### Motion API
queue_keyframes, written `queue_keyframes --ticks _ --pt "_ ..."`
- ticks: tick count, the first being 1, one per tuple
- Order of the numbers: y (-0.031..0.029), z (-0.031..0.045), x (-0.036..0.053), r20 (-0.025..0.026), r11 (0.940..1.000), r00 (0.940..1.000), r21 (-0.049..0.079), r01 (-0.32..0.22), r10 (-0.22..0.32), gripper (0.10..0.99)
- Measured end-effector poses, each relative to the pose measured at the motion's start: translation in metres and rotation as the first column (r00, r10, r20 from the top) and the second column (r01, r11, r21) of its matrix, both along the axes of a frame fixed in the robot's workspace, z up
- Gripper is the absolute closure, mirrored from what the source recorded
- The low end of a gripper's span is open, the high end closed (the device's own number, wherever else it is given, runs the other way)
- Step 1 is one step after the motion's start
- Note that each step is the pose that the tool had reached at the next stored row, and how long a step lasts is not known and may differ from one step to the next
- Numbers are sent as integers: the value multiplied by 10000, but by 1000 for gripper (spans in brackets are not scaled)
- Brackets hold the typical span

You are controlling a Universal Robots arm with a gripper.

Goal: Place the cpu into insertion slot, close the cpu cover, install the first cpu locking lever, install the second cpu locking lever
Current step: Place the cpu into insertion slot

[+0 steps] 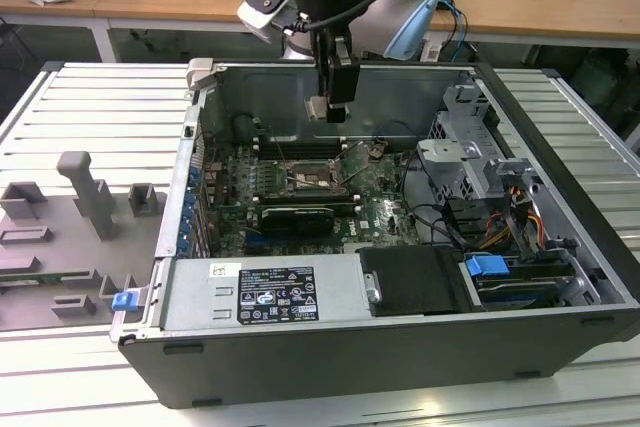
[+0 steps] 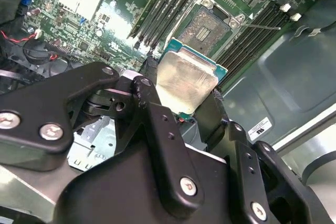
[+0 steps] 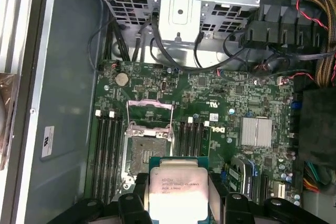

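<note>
My gripper (image 1: 322, 107) hangs over the open computer case, shut on the cpu (image 1: 317, 107) by two opposite edges. In both wrist views the cpu (image 3: 175, 186) (image 2: 185, 81) shows a pale silver top on a green rim, clamped between black fingers (image 3: 132, 203). It is held in the air above the motherboard, apart from it. The insertion slot (image 3: 143, 153) (image 2: 209, 29) (image 1: 308, 179) lies bare below, a dark square socket with a metal rim. The cpu cover (image 3: 150, 113) (image 1: 356, 159) is swung up on its hinge beside the socket.
Long memory slots (image 3: 105, 156) flank the socket on both sides. A black expansion card (image 1: 292, 217) lies near it, the power supply (image 1: 275, 292) in front. A metal drive cage (image 1: 470, 147) with cables fills the exterior view's right. Grey fixtures (image 1: 85, 197) stand outside the case.
</note>
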State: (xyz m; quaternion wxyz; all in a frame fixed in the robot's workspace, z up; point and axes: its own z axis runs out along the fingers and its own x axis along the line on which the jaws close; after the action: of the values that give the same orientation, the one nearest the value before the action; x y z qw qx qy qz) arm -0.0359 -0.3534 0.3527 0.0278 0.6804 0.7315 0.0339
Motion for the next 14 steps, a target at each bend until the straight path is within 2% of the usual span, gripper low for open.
queue_keyframes --ticks 4,11,14 --pt "10 -68 -1 -1 9993 9993 -16 375 -375 549" --pt "56 -185 0 2 9988 9988 -48 487 -487 549" --pt "70 -264 0 2 9988 9988 -53 491 -491 549"
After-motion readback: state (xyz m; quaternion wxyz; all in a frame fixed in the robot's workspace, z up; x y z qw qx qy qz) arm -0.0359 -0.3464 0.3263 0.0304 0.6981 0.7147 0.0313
